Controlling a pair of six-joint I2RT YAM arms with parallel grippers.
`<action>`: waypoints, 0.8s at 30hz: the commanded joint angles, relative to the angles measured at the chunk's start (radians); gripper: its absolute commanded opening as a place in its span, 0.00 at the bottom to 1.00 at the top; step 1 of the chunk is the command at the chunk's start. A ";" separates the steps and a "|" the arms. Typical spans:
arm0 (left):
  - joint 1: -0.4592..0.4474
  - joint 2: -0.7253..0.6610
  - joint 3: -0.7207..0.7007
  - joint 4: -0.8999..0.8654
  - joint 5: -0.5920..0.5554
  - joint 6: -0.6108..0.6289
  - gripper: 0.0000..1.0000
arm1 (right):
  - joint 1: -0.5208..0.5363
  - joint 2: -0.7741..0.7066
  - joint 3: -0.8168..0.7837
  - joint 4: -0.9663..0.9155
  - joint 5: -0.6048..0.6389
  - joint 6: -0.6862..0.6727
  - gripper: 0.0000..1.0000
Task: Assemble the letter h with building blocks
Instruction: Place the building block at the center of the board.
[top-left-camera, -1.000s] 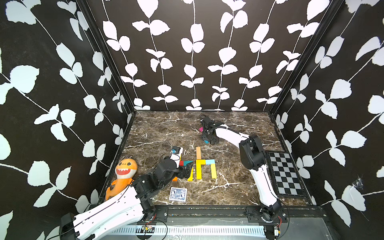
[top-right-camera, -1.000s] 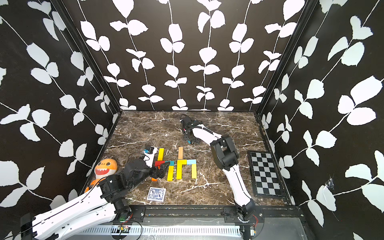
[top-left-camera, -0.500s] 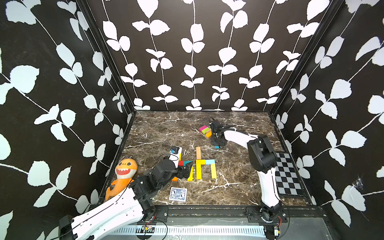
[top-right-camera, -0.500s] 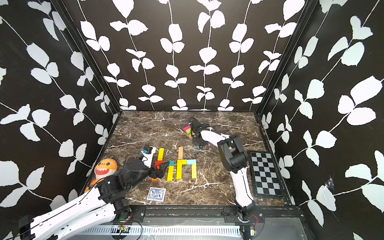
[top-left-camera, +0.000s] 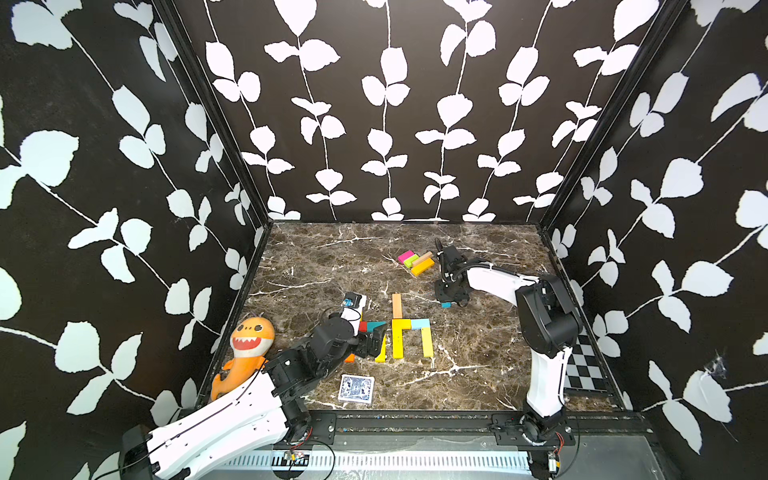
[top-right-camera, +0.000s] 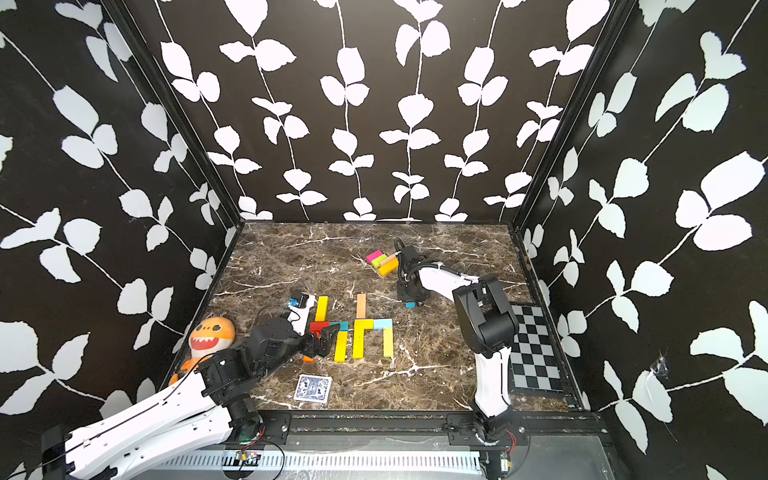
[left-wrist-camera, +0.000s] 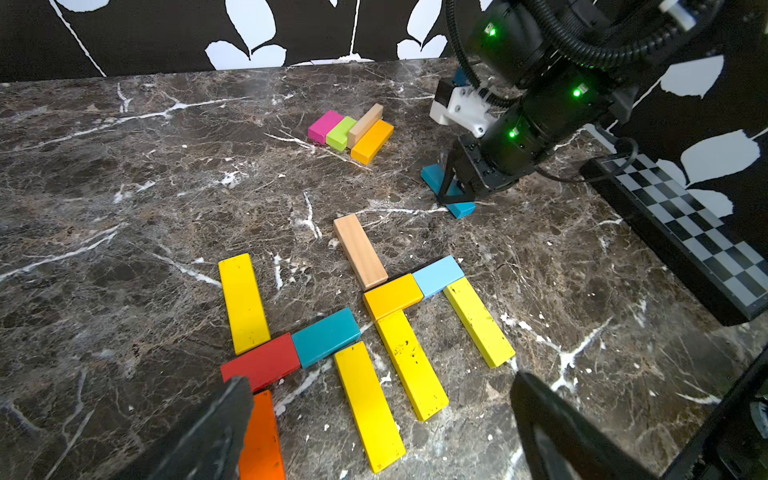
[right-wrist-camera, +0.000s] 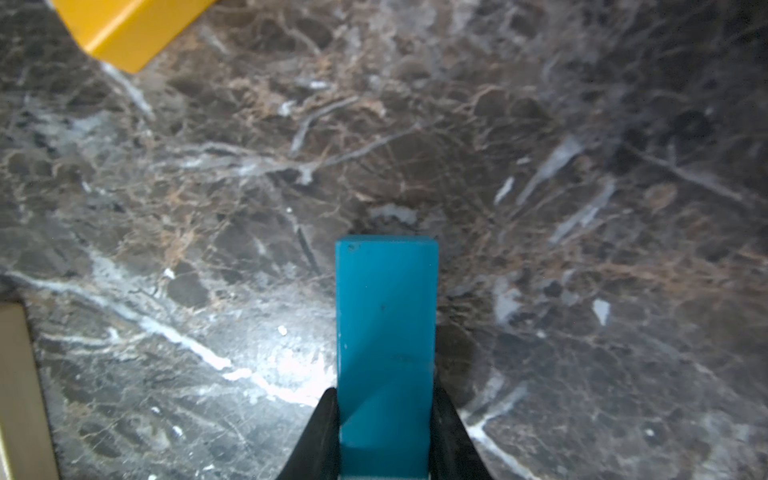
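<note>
The right pincer (right-wrist-camera: 386, 419) is clenched on a teal block (right-wrist-camera: 386, 316). Its two black fingers (right-wrist-camera: 323, 436) press the block's long sides around the middle, and both ends stick out over the marble table (right-wrist-camera: 582, 208). In the left wrist view the same pincer (left-wrist-camera: 455, 189) holds that block (left-wrist-camera: 462, 209) tilted, and I cannot tell whether its low end touches the tabletop. Just beside it, toward the back wall, lies a tight row of four blocks (left-wrist-camera: 351, 133), pink, green, plain tan and orange, touching side to side. Nearer the front an h-shaped figure (left-wrist-camera: 392, 296) lies flat, made of a tan block (left-wrist-camera: 359, 251), an orange-yellow one, a light blue block (left-wrist-camera: 438, 275) and two long yellow ones. Next to it lies a second figure (left-wrist-camera: 262, 361) of yellow, red, teal, yellow and orange blocks. The left pincer (left-wrist-camera: 380, 392) hangs released, its jaws wide apart, over the near ends of these figures, and one finger (left-wrist-camera: 224, 415) covers part of the orange block (left-wrist-camera: 262, 444). In a top view a deck of cards (top-left-camera: 356, 388) lies at the table's front, a shark toy (top-left-camera: 245, 349) leans in the left corner and a checkered board (top-left-camera: 584, 365) lies along the right edge.
</note>
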 joint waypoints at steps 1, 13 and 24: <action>0.000 -0.001 0.022 0.016 -0.007 -0.004 0.99 | 0.021 -0.038 -0.024 0.009 -0.008 -0.020 0.19; 0.000 0.006 0.027 0.009 -0.011 -0.002 0.99 | 0.063 -0.034 -0.064 0.011 0.046 0.059 0.20; 0.000 -0.004 0.023 0.003 -0.015 -0.002 0.99 | 0.087 -0.061 -0.104 0.023 0.080 0.126 0.27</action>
